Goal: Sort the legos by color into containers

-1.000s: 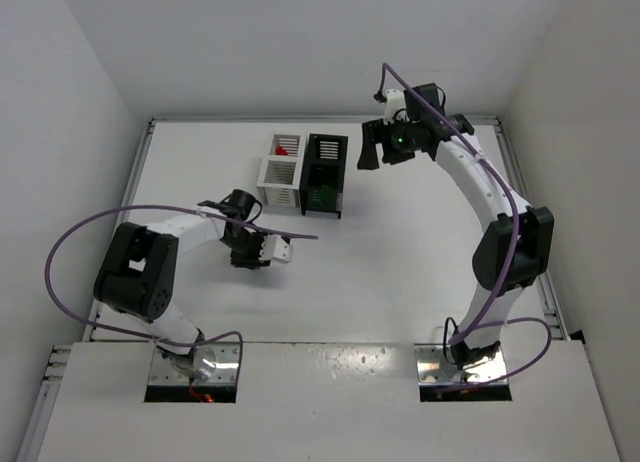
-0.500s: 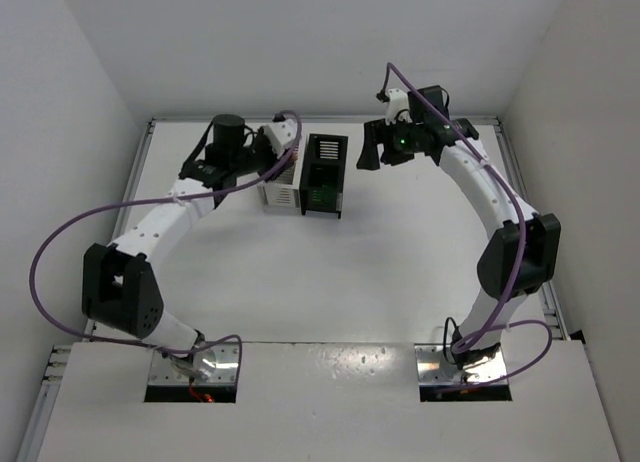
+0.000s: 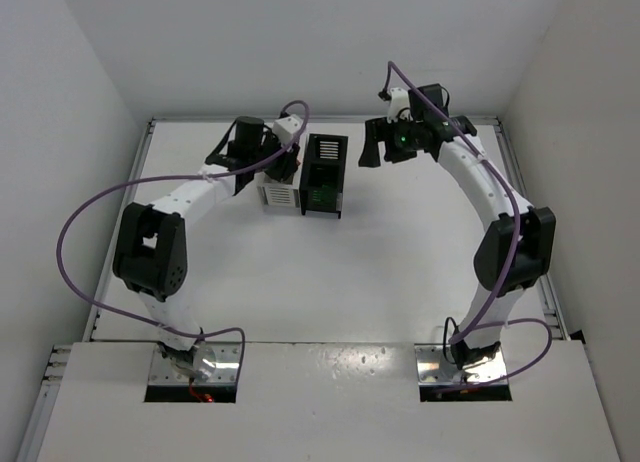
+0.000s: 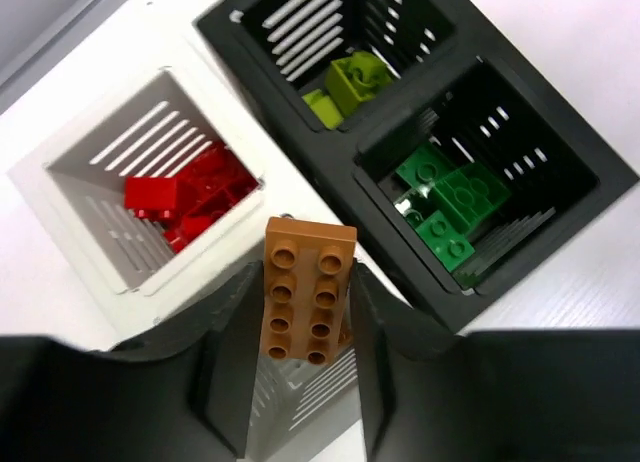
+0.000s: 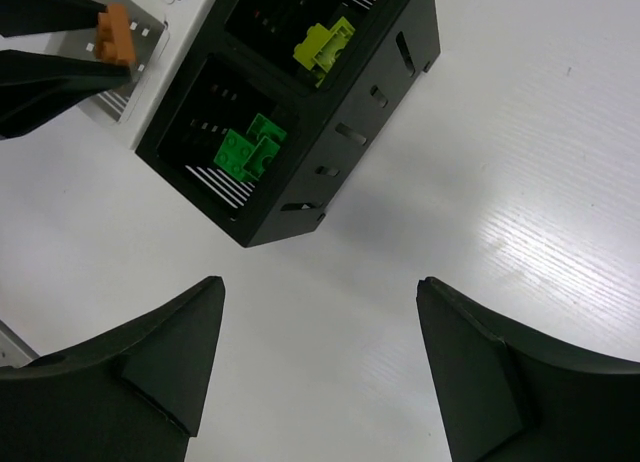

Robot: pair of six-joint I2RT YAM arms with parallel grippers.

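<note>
The left arm (image 3: 160,207) reaches from the near left corner toward the far edge of the worktop (image 3: 400,252), elbow bent. Its tool (image 4: 302,274) points down, clenched on a brown brick (image 4: 307,307) above the nearer white bin (image 4: 300,400). Beside that bin, a second white bin (image 4: 100,222) holds red bricks (image 4: 185,197). The black bin (image 4: 415,100) holds yellow-green bricks (image 4: 350,82) and green bricks (image 4: 450,197) in separate compartments. The right arm (image 3: 490,197) arches along the right edge, its tool (image 5: 320,282) spread wide and empty, hovering right of the black bin.
</note>
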